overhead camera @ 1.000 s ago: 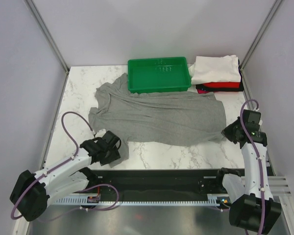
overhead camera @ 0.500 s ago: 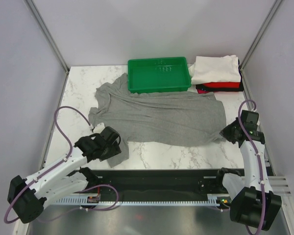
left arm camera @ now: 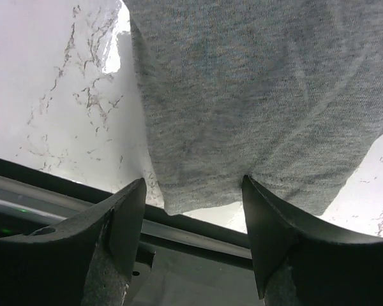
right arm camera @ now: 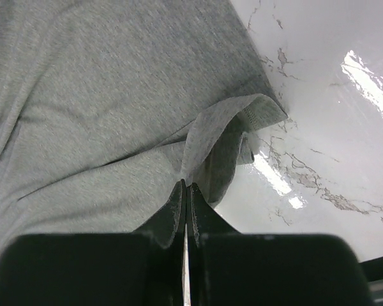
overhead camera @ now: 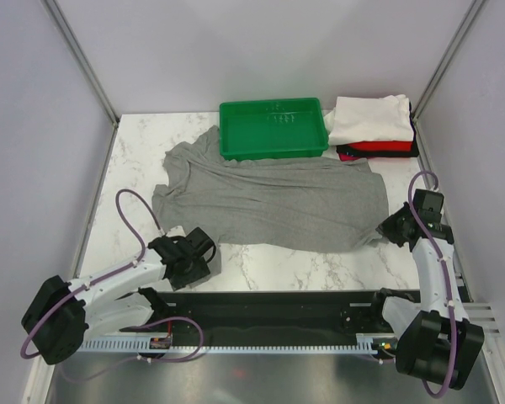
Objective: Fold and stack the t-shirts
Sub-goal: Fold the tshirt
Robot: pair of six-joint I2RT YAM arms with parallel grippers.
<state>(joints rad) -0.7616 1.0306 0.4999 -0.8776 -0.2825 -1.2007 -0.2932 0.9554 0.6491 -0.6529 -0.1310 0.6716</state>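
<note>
The heather-grey t-shirt (overhead camera: pixel 269 198) lies spread flat across the middle of the marble table. My left gripper (overhead camera: pixel 194 254) is open at the shirt's near-left corner. In the left wrist view the jaws (left arm camera: pixel 195 191) stand wide on either side of the corner's edge of the shirt (left arm camera: pixel 255 95), with nothing held. My right gripper (overhead camera: pixel 393 225) is shut on a pinched fold of the shirt's near-right corner. In the right wrist view its fingertips (right arm camera: pixel 185 186) meet on the raised cloth (right arm camera: pixel 217 137). Folded white (overhead camera: pixel 370 118), red (overhead camera: pixel 379 146) and black (overhead camera: pixel 350 156) t-shirts are stacked at the back right.
A green plastic tray (overhead camera: pixel 227 126) stands at the back centre, touching the shirt's far edge. The table's near edge and a black rail (overhead camera: pixel 269 307) run just on the near side of both grippers. Frame posts and walls close in both sides.
My left gripper has barely moved at the shirt's near-left corner. My right gripper has stayed shut on the cloth and barely moved.
</note>
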